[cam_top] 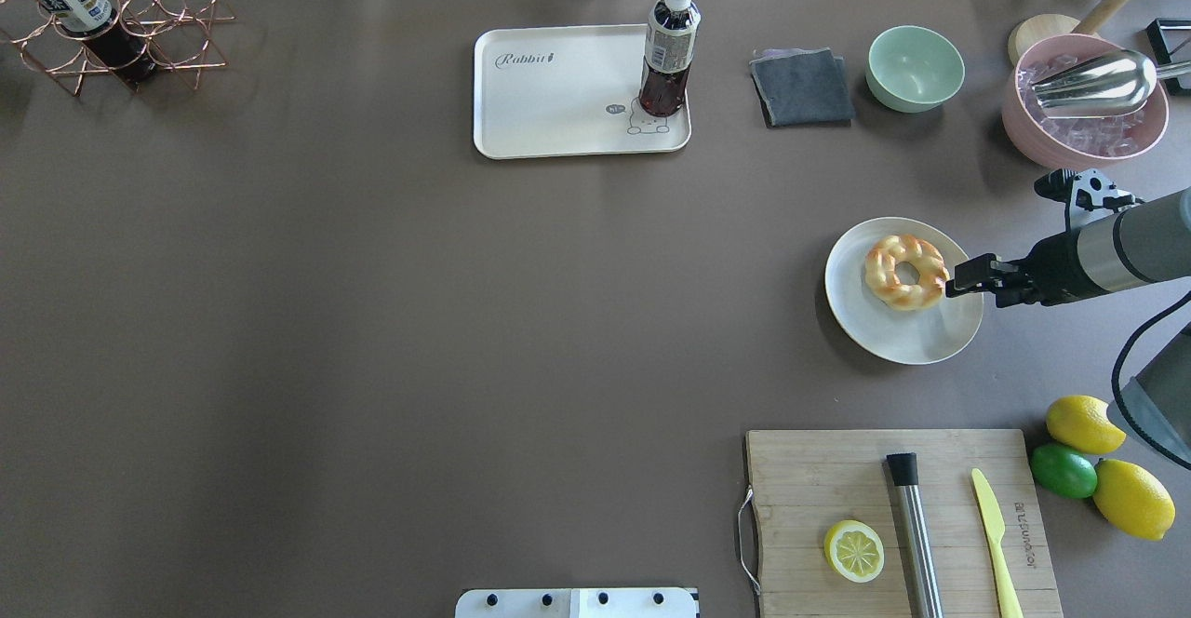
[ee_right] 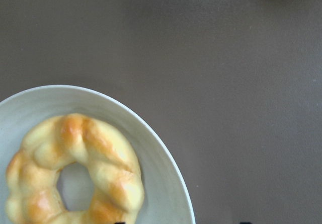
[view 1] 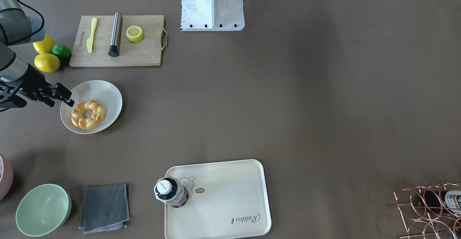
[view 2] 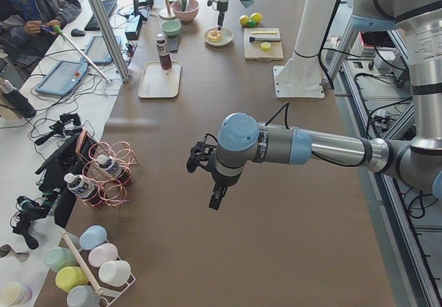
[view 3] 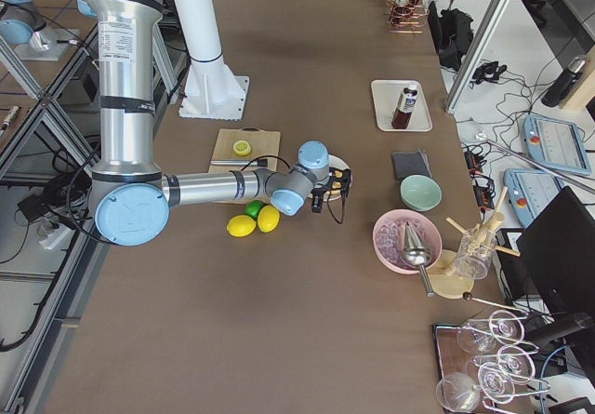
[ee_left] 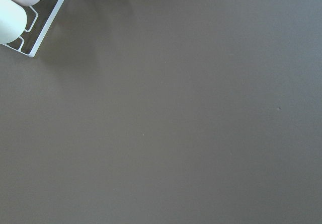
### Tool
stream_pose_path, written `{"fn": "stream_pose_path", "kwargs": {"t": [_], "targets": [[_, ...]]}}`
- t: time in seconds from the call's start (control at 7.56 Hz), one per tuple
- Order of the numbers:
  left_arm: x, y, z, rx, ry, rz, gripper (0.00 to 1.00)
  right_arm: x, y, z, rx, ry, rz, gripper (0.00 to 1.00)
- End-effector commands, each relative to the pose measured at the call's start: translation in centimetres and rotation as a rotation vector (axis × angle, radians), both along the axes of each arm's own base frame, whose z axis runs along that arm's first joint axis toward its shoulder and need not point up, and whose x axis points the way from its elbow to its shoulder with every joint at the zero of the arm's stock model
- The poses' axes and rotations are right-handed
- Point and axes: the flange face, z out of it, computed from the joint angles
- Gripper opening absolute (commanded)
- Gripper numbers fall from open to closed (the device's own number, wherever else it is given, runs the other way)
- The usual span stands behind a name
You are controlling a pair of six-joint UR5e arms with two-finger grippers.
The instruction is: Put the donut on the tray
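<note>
The donut (view 1: 88, 114), a golden braided ring, lies on a round white plate (view 1: 108, 95). It also shows in the overhead view (cam_top: 905, 271) and the right wrist view (ee_right: 75, 168). My right gripper (cam_top: 958, 281) hovers at the plate's rim beside the donut, open and empty; it also shows in the front view (view 1: 68, 97). The cream tray (cam_top: 558, 106) with "Rabbit" script lies far across the table, also in the front view (view 1: 230, 195). My left gripper (view 2: 215, 200) hangs over bare table far from both; I cannot tell whether it is open or shut.
A dark drink bottle (cam_top: 665, 50) stands on the tray's bear corner. A grey cloth (cam_top: 802, 87), a green bowl (cam_top: 915, 67) and a pink ice bowl (cam_top: 1084, 101) lie beyond the plate. A cutting board (cam_top: 819, 469) with a lemon half (cam_top: 854, 550) lies nearer the robot.
</note>
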Motion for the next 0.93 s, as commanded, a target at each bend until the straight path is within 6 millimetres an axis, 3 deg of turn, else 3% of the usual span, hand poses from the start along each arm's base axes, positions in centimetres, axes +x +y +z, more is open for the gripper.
{"fn": "stream_pose_path", "kwargs": {"t": [0.0,0.13,0.4,0.79], "targets": [[-0.1,0.0,-0.1,0.001,0.003,-0.003,0.97,0.2,1.2,0.7,0.016,-0.022,0.008,0.05],[-0.1,0.0,0.0,-0.001,0.006,-0.004,0.97,0.2,1.3,0.7,0.018,-0.025,0.005,0.00],[-0.1,0.4,0.3,-0.010,0.009,-0.005,0.97,0.2,1.4,0.2,0.008,-0.037,0.007,0.00],[0.1,-0.1,0.0,-0.068,0.025,-0.058,0.97,-0.5,1.1,-4.4,0.041,-0.095,-0.013,0.00]]}}
